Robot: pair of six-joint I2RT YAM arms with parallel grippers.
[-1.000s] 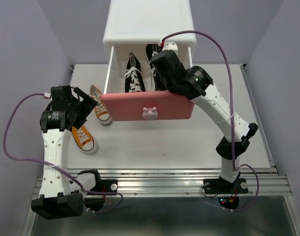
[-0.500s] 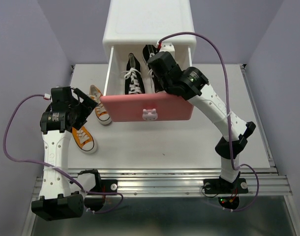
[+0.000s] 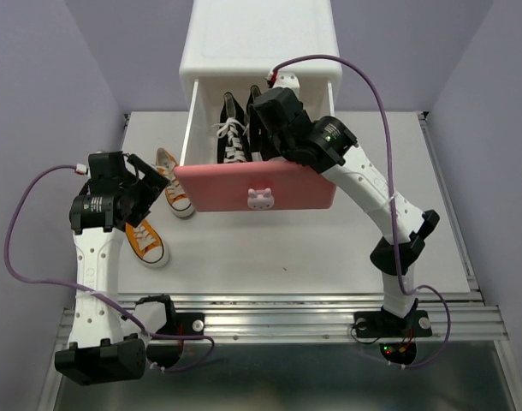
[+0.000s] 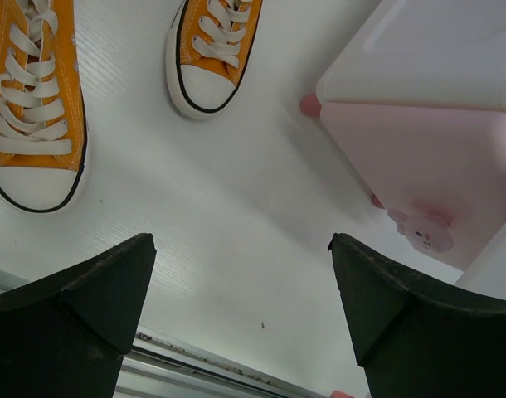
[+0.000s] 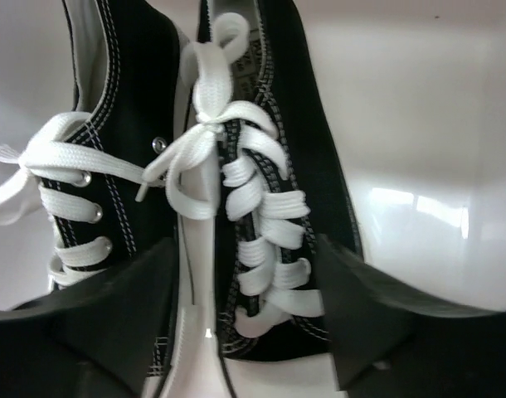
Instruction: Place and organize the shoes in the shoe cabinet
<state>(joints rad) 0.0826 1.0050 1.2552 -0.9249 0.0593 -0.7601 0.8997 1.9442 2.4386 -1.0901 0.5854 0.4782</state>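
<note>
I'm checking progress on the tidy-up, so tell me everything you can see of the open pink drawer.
The drawer is pulled well out of the white cabinet. Its front is smooth pink plastic with a white bunny knob; its side walls are white. Two black shoes lie side by side inside, toes toward the front. The right tool reaches down into it, jaws open over one shoe. An orange shoe lies near its left corner, not touching.

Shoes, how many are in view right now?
4. Two orange shoes lie on the table left of the open drawer; two black shoes sit side by side inside that drawer. None seems hidden.
</note>
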